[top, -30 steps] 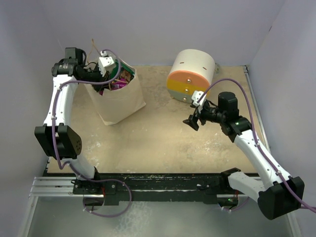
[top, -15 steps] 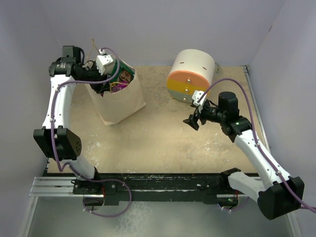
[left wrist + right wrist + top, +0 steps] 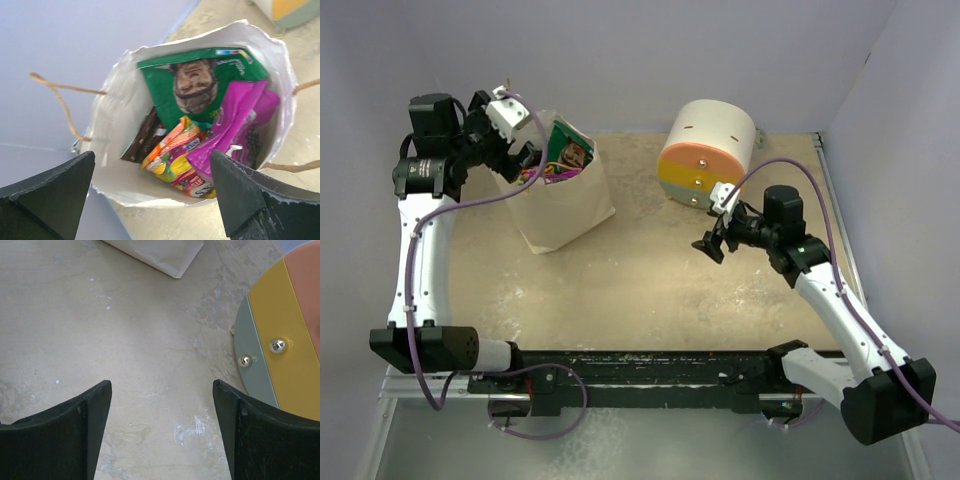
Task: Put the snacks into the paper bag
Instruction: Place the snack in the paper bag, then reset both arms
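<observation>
Both my pincers gape wide and empty: left pincer (image 3: 152,162) above the paper bag (image 3: 117,105) of snacks (image 3: 195,85), right pincer (image 3: 160,390) over the table (image 3: 150,315) near the drawer unit (image 3: 295,330).

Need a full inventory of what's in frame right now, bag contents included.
paper bag: one, cream, back left of table, upright
green packet: one, green, in bag
purple packet: one, purple, in bag beside the green one
orange packet: one, orange mixed print, in bag
brown packet: one, dark brown, in bag, mostly buried
drawer unit: one, white, orange, yellow, green, back centre-right
table: one, beige
left tool: open, empty, above bag mouth
right tool: open, empty, near drawer unit
</observation>
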Controlling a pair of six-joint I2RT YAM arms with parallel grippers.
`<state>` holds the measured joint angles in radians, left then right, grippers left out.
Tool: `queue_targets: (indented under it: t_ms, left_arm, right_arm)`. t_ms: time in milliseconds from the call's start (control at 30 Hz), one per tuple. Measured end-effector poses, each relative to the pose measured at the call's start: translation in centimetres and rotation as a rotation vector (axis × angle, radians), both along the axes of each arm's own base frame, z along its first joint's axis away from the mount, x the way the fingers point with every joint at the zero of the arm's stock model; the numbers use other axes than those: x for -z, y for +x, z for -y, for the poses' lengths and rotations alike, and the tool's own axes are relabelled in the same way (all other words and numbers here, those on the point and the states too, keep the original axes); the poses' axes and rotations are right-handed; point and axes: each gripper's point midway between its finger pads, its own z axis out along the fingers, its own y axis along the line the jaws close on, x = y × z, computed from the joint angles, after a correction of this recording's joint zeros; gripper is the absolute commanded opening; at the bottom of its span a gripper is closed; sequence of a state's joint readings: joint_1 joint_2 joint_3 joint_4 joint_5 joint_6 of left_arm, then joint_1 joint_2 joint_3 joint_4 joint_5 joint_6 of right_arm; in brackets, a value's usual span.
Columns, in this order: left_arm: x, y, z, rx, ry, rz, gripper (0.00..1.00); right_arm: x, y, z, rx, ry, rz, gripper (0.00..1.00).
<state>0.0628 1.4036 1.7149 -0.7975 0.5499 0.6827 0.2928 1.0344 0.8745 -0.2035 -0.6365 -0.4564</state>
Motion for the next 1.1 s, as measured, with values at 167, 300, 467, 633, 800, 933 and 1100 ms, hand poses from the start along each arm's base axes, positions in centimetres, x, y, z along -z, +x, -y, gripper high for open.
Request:
queue_targets:
  t_ms: [167,300,467,633,800,933,1100]
  left_arm:
    - [-1.4,0.0,-2.0,-0.16,-0.018,0.056,0.99]
    - [-1.4,-1.0,-3.7,-0.305,-0.063,0.072,0.99]
    - [1.4,-5.3,-4.1,-0.4,-0.145,0.067,0.99]
    - [2.4,-9.0,-4.5,-0.467,-0.207,0.123,0.99]
    - [2.1,-10.8,-4.9,-0.515,-0.259,0.188,0.99]
    - [2.0,-12.0,-5.0,-0.531,-0.285,0.215,0.99]
    - [0.6,-13.7,-4.8,-0.524,-0.315,0.272,0.99]
  right_arm:
    - [-0.1,0.4,0.4,0.029,0.01,-0.006,0.94]
    - [-0.4,1.4,1.5,0.11,0.023,-0.013,1.0]
    - [-0.3,2.8,3.4,0.271,0.022,-0.044,1.0]
    - [-1.8,4.7,6.9,0.513,-0.003,-0.001,1.0]
    - [-4.2,4.5,10.4,0.722,0.008,0.07,1.0]
    - [-7.8,2.8,12.3,0.809,0.08,0.176,1.0]
    - [-10.0,0.4,14.3,0.864,0.146,0.282,1.0]
